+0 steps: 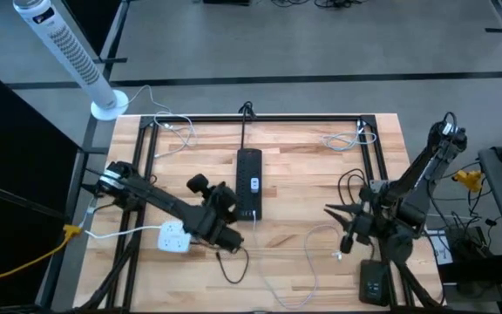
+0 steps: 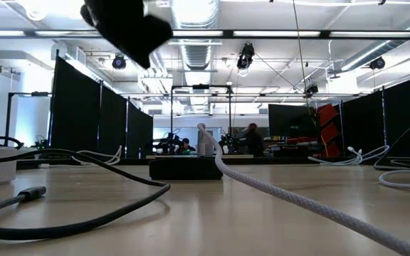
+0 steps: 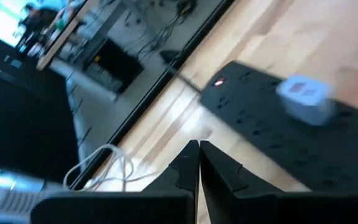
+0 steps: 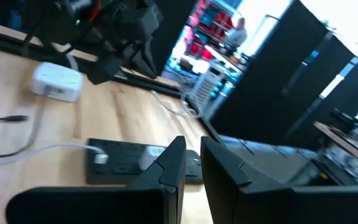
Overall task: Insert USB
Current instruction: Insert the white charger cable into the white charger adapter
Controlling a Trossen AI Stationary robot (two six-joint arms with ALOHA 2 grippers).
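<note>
Dark cable [image 2: 70, 206] loops across the table nearest the low camera, its plug end lying free, with a white braided cable [image 2: 290, 199] running back toward the black power strip [image 1: 248, 183] at table centre. On the strip sits a small white adapter [image 1: 253, 184]; the white cable appears already seated at the strip's near end, though the joint itself is too small to confirm. Left gripper [image 1: 227, 237] hovers just beside the strip's near end, fingers pressed together with nothing between them in the left wrist view. A white charger block [image 1: 172, 236] lies near it, under the left arm. Right gripper [image 1: 347, 237] sits well apart on the right side, fingers slightly parted and empty, near the loose white cable end [image 1: 336, 255]. Judgement: the plug still wants picking up. Best done by grasping the connector shell squarely, close behind the tip, keeping it level with the port, approaching straight along the port's axis, and steadying the strip with the other arm so it does not slide.
</note>
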